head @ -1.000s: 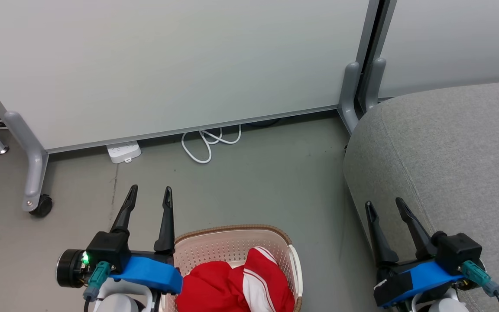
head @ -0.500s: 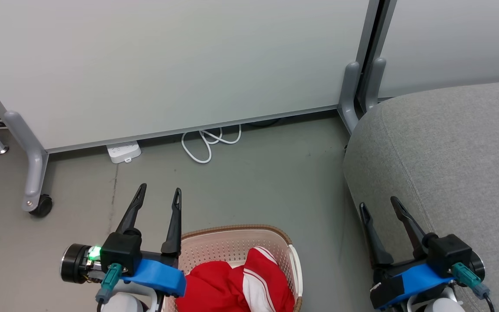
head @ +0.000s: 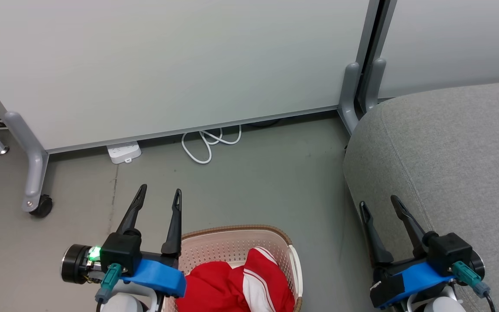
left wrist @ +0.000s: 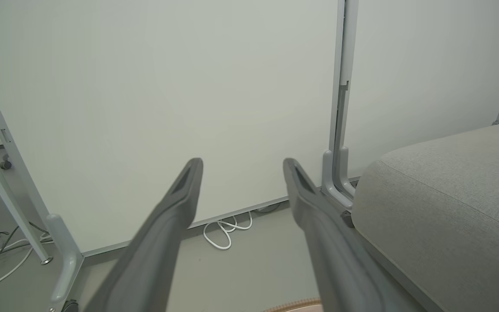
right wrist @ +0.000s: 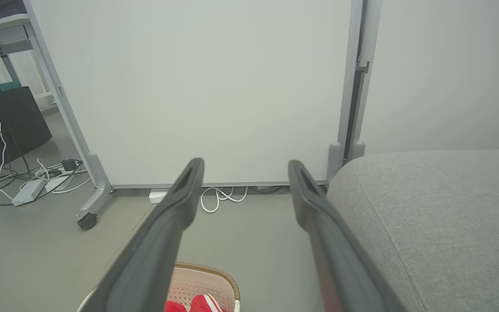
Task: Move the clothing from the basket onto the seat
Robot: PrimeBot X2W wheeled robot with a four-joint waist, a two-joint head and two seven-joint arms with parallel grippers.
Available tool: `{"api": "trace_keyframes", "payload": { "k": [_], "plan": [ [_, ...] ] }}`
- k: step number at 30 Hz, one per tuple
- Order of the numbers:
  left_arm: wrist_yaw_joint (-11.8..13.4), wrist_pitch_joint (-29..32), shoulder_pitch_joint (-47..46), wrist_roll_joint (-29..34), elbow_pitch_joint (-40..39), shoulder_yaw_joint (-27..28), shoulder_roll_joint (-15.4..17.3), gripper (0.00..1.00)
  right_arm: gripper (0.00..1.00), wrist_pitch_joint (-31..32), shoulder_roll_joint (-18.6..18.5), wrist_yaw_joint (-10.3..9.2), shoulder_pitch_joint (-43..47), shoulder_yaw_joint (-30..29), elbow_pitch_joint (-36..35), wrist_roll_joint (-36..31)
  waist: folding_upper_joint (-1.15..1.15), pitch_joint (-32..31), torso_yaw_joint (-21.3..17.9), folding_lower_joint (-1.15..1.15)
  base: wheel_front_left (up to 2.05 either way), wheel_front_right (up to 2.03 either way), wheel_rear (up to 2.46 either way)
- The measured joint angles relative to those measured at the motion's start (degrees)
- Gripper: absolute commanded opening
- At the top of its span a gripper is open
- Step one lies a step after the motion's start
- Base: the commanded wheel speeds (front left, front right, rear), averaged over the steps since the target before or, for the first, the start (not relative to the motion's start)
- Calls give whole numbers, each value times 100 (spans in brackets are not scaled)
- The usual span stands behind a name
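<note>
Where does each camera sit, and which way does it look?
Head view: on the head, looking down at basket, clothing, seat; left tool and right tool show.
Left wrist view: on the left wrist, facing the white panel; its fingers show.
Right wrist view: on the right wrist, facing that panel; its fingers show.
Both wrist views share the seat and a white cable.

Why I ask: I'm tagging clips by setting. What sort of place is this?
Probably a lab or office staged as a living room: white partition panels on castors, loose cables on the floor, and a grey seat beside a laundry basket.
</note>
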Motion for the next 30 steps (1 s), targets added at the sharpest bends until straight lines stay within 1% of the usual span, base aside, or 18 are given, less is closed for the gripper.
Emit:
{"api": "trace_keyframes", "payload": {
  "k": [5,9,15,22,30],
  "plan": [
    [-41,0,-11,-3,55,-23,-1,100,100,0,0,0,-1,-4,3,1,0,13,5,0,0,0,0],
    [-133,-1,-136,18,223,-151,-2,100,100,0,0,0,-26,20,3,10,0,61,-21,0,0,0,0],
    [-219,-7,-492,40,578,-370,107,100,100,-3,0,0,-171,47,-31,9,0,283,-143,0,0,0,0],
    [-269,-7,-1128,68,1211,-881,392,100,100,-4,-3,0,-459,51,-107,-21,0,769,-339,0,0,0,0],
    [-272,-7,-2053,-187,1971,-1889,917,100,100,-5,-4,0,-994,85,-268,-45,0,1579,-588,0,0,0,0]
  ]
}}
